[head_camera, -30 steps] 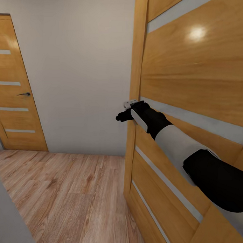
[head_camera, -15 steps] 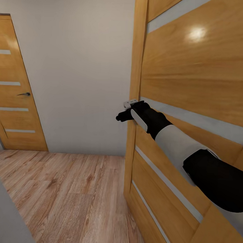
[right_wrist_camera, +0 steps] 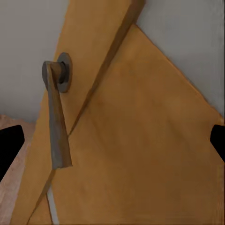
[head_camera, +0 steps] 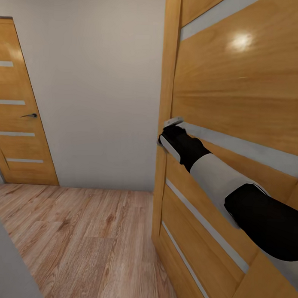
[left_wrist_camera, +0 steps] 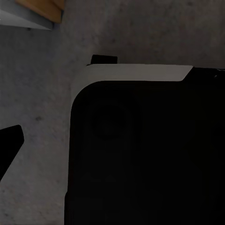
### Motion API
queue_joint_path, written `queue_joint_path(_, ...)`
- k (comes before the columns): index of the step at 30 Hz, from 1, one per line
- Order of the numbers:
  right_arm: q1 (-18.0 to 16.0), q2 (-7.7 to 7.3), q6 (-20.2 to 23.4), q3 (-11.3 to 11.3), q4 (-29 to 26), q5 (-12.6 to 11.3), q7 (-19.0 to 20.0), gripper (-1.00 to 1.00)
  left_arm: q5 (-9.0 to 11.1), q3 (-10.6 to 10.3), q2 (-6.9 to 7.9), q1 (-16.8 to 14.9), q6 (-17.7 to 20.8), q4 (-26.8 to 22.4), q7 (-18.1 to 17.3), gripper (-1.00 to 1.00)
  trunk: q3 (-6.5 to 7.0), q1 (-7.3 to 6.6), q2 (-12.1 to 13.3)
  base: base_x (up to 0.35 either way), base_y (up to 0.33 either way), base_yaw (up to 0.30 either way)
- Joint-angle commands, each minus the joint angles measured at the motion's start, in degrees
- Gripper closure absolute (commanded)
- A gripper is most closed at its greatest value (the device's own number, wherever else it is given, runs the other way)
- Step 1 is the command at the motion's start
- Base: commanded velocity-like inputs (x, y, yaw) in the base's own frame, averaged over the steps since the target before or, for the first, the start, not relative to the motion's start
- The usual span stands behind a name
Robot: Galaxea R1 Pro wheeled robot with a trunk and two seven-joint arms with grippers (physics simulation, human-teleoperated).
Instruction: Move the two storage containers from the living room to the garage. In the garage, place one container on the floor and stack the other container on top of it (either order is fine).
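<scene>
Wood fills the head view: the right arm reaches to the edge of an open door at frame right, over plank floor, with a second door at far left; no containers here, though such plastic bins should be light, stiff and best gripped by a wall. Left wrist view is dark robot body over grey concrete; I cannot tell those jaws' state. Right wrist view has a lever handle at left on the door, the jaws spread wide and empty.

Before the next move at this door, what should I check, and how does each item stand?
1. Right gripper open: ok, fingertips wide apart in the right wrist view.
2. Lever handle grasped: not ok, the fingers are apart from it.
3. Right gripper carrying a storage container: not ok, nothing held.
4. Near door open wide enough to pass: cannot tell.
5. Left gripper state: cannot tell, too dark.
</scene>
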Motion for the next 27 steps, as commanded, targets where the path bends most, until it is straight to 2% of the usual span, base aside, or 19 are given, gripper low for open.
queue_joint_path(1,-0.07,0.0,0.68,0.29,0.01,-0.22,-1.34,-1.0,0.42,0.03,0.0,-0.01,-0.06,-0.02,0.04,-1.0,-0.06,0.0,-0.03,0.0,0.0,0.0)
queue_joint_path(9,-0.06,0.0,1.48,0.33,-0.01,0.08,-3.65,-1.0,0.42,0.03,0.0,-0.01,-0.13,-0.02,0.04,-1.0,-0.06,0.0,-0.03,0.0,0.0,0.0)
queue_joint_path(16,-0.06,0.0,1.92,0.42,0.21,0.08,-8.29,-1.0,0.42,0.03,0.0,-0.01,-0.14,-0.01,0.04,-1.0,-0.06,0.0,-0.03,0.0,0.0,0.0)
queue_joint_path(23,-0.06,0.0,2.47,0.44,0.95,0.12,-9.12,-1.0,0.39,0.03,0.0,-0.01,-0.11,-0.02,0.04,-1.0,-0.06,0.0,-0.03,0.0,0.0,0.0)
queue_joint_path(27,-0.06,0.0,1.86,0.5,4.02,0.26,-9.19,-1.0,0.4,0.03,0.0,-0.01,-0.14,-0.02,0.04,-1.0,-0.06,0.0,-0.03,0.0,0.0,0.0)
